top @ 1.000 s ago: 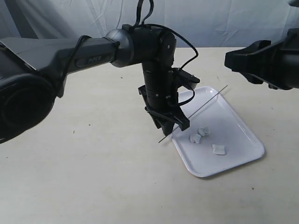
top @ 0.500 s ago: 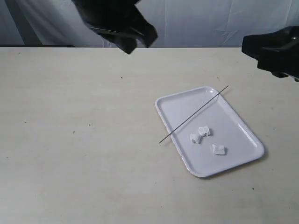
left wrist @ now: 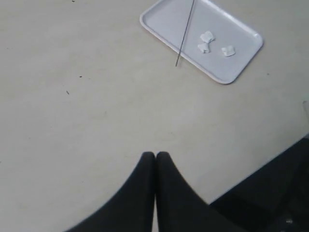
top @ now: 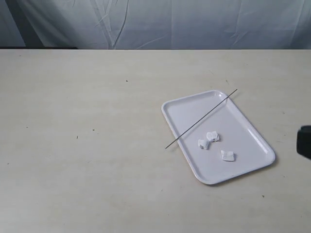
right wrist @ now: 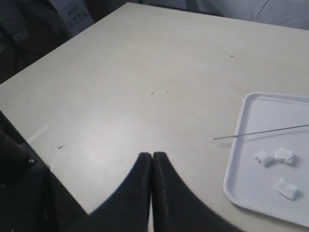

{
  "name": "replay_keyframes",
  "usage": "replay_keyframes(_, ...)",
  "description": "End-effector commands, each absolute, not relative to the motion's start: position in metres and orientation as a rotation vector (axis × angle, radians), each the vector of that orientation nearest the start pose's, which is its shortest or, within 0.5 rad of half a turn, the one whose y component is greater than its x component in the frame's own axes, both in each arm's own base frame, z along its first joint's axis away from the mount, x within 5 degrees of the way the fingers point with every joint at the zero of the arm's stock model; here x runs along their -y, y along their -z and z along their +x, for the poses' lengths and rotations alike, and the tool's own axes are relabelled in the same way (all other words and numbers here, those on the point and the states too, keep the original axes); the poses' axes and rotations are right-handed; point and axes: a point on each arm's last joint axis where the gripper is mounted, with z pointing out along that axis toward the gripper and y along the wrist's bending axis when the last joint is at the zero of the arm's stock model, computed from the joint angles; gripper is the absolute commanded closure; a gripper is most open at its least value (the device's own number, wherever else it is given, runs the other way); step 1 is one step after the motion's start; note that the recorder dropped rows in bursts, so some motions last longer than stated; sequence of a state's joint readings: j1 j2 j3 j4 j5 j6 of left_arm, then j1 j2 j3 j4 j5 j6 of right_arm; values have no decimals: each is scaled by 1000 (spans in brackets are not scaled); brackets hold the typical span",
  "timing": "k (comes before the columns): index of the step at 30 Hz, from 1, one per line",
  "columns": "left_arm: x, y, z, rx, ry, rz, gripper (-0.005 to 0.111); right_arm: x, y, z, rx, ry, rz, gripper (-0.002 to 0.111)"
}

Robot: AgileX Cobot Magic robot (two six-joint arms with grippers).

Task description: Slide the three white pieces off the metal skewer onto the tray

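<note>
The white tray lies right of centre on the table. Three white pieces rest loose on it: two close together and a third nearer the front. The metal skewer lies bare across the tray's rim, one end over the table, the other past the far corner. The tray and skewer also show in the left wrist view, far from my left gripper, which is shut on nothing. My right gripper is shut and empty, well away from the tray and skewer.
A pale drape hangs behind the beige table. A dark piece of the right arm shows at the right edge of the exterior view. The table's edge and dark floor show in the right wrist view.
The left arm, which stood over the tray's back-left corner, has lifted out of the exterior view. The right arm has drawn back to the right edge. Skewer and pieces have not moved.
</note>
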State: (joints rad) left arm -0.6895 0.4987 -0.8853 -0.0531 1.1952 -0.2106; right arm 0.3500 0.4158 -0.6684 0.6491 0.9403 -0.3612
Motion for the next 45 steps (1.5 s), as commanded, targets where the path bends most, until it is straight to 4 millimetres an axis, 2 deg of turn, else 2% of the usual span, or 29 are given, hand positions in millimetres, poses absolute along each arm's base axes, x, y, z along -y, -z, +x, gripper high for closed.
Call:
replay_keyframes(1, 14, -352, 5, -2179, 664, 468, 107, -55, -338, 20, -1950, -765, -641, 108)
replay_keyframes(4, 3, -346, -10, -2114, 703, 461, 107, -49, -339, 9, -1897, -727, -646, 108)
replay_keyframes(8, -7, -337, -21, -2030, 695, 472, 107, -35, -337, -8, -1814, -586, -651, 108)
replay_keyframes(12, -18, -327, -24, -1971, 622, 452, 107, -21, -332, -25, -1755, -491, -599, 108)
replay_keyframes(16, -26, -329, -19, -1877, 519, 420, 107, -15, -332, -36, -1700, -507, -524, 108)
replay_keyframes(19, -19, -340, -20, -1761, 636, 404, 107, -12, -334, -33, -1692, -495, -463, 108)
replay_keyframes(21, -28, -338, -16, -1783, 547, 328, 107, -11, -335, -28, -1661, -466, -413, 108)
replay_keyframes(24, -36, -338, -12, -1768, 401, 329, 107, -12, -331, -14, -1592, -435, -304, 108)
replay_keyframes(29, -35, -340, -11, -1740, 388, 349, 107, -12, -306, 13, -1543, -313, -197, 108)
replay_keyframes(35, -32, -346, -4, -1698, 341, 365, 107, -9, -277, 33, -1527, -171, -124, 108)
replay_keyframes(42, -9, -330, 16, -1557, 291, 322, 107, -4, -242, 47, -1570, 4, -114, 108)
replay_keyframes(45, -1, -316, 26, -1513, 230, 264, 107, -2, -225, 51, -1624, 59, -121, 108)
